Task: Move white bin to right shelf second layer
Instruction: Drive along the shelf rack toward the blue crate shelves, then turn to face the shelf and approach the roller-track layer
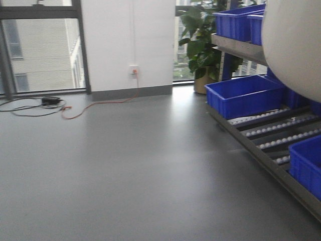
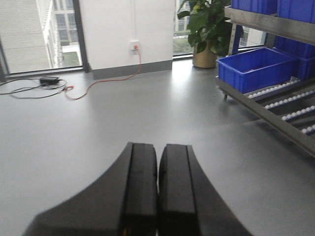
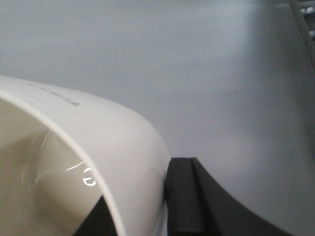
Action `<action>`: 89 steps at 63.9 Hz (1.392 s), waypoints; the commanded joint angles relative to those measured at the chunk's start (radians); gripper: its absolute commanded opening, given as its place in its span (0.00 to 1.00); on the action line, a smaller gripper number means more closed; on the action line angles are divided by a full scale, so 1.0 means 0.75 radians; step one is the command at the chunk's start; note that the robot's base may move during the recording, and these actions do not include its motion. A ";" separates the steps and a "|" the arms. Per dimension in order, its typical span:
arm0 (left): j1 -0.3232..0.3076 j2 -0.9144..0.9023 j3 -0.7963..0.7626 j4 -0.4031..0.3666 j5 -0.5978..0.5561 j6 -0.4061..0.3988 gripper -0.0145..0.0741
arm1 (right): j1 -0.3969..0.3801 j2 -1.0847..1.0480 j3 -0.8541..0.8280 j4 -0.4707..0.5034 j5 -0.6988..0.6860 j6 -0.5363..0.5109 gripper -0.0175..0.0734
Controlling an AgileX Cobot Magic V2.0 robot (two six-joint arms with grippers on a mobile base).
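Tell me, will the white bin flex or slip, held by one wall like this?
Probably light: the white bin looks empty where visible. Its smooth, glossy wall may slip in the right pincer, which clamps just the rim. The thin wall could flex somewhat.

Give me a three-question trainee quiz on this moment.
1. True or false: the left gripper holds the white bin.
2. What stands on the roller shelf? A. blue crates B. cardboard boxes C. bottles
3. Fill in: the right gripper grips the bin by its ____.

Key: 1 false, it is shut and empty; 2 A; 3 wall.
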 commanded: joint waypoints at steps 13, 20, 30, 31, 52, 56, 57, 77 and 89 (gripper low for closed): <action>-0.007 -0.019 0.036 0.001 -0.116 -0.006 0.26 | -0.004 -0.001 -0.037 -0.001 -0.111 -0.002 0.25; -0.007 -0.019 0.036 0.001 -0.116 -0.006 0.26 | -0.004 0.001 -0.037 -0.001 -0.112 -0.002 0.25; -0.007 -0.019 0.036 0.001 -0.116 -0.006 0.26 | -0.004 -0.001 -0.037 -0.001 -0.112 -0.002 0.25; -0.007 -0.019 0.036 0.001 -0.116 -0.006 0.26 | -0.004 -0.001 -0.037 -0.001 -0.112 -0.002 0.25; -0.007 -0.019 0.036 0.001 -0.116 -0.006 0.26 | -0.004 -0.002 -0.037 -0.001 -0.114 -0.002 0.25; -0.007 -0.019 0.036 0.001 -0.116 -0.006 0.26 | -0.004 -0.002 -0.037 -0.001 -0.114 -0.002 0.25; -0.007 -0.019 0.036 0.001 -0.116 -0.006 0.26 | -0.004 -0.002 -0.037 -0.001 -0.114 -0.002 0.25; -0.007 -0.019 0.036 0.001 -0.116 -0.006 0.26 | -0.004 0.000 -0.037 -0.001 -0.114 -0.002 0.25; -0.007 -0.019 0.036 0.001 -0.116 -0.006 0.26 | -0.004 0.000 -0.037 -0.001 -0.114 -0.002 0.25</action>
